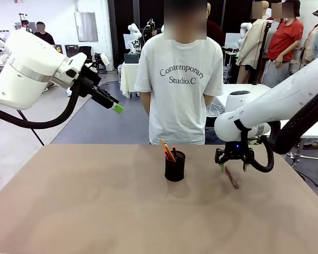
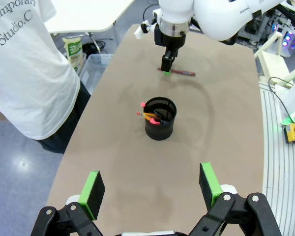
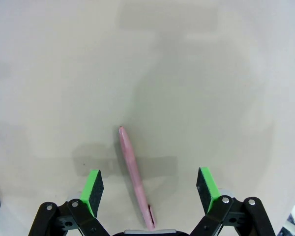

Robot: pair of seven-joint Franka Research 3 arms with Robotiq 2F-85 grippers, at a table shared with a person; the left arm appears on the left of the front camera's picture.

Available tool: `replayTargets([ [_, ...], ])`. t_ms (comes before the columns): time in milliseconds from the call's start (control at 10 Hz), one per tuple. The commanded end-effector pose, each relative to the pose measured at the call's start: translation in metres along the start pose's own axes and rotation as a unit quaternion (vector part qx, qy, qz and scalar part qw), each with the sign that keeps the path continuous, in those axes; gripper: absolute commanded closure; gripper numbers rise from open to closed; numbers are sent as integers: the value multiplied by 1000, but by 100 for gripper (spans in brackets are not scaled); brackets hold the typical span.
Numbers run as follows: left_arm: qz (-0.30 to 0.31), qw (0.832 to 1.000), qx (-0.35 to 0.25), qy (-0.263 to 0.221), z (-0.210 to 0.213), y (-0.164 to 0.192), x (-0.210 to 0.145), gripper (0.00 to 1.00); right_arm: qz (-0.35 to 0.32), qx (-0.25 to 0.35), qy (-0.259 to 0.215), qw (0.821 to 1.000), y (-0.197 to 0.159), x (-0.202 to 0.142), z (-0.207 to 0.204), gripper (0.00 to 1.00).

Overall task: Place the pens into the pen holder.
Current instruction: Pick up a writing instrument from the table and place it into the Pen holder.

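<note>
Near the middle of the bench (image 1: pixel 69 211) I see the pen holder (image 1: pixel 175 166), a black mesh cup standing upright; several pens lean inside it, orange-yellow and black, with pink and red ends (image 1: pixel 174 153), all poking above the rim; from my left wrist camera the same cup (image 2: pixel 160 118) shows their tips at its near-left edge. To the robot's right of the cup, apart from it, the reddish-brown pen (image 1: pixel 231 177) lies flat on the bench; my right gripper (image 1: pixel 233 167) hangs directly over it, fingers spread wide, holding nothing; in the right wrist view the pen (image 3: pixel 133 177) lies between the two green pads (image 3: pixel 92 189), touching neither. My left gripper (image 1: pixel 114 106) is raised high off the bench at the left, fingers also wide and empty. A person in a white T-shirt (image 1: pixel 179 79) stands at the far edge.
</note>
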State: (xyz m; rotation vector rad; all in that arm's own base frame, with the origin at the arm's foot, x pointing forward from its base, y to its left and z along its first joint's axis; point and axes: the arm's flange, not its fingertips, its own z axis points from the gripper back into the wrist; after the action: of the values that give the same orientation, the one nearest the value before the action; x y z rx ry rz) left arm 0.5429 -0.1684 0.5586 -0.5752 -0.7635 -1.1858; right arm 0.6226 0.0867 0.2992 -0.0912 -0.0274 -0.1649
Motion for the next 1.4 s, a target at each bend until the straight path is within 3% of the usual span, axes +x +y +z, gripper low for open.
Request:
replayTargets([
  [0,2,1000,0,-1,3,1,0,0,13,16,9,1000,-1,15,-1,0],
  [200,2,1000,0,-1,3,1,0,0,21,20,7,1000,-2,18,-5,0],
  [700,2,1000,0,-1,3,1,0,0,37,35,14,999,-3,21,-7,100],
  [1300,2,1000,0,-1,3,1,0,0,41,57,42,997,-3,21,-10,100],
])
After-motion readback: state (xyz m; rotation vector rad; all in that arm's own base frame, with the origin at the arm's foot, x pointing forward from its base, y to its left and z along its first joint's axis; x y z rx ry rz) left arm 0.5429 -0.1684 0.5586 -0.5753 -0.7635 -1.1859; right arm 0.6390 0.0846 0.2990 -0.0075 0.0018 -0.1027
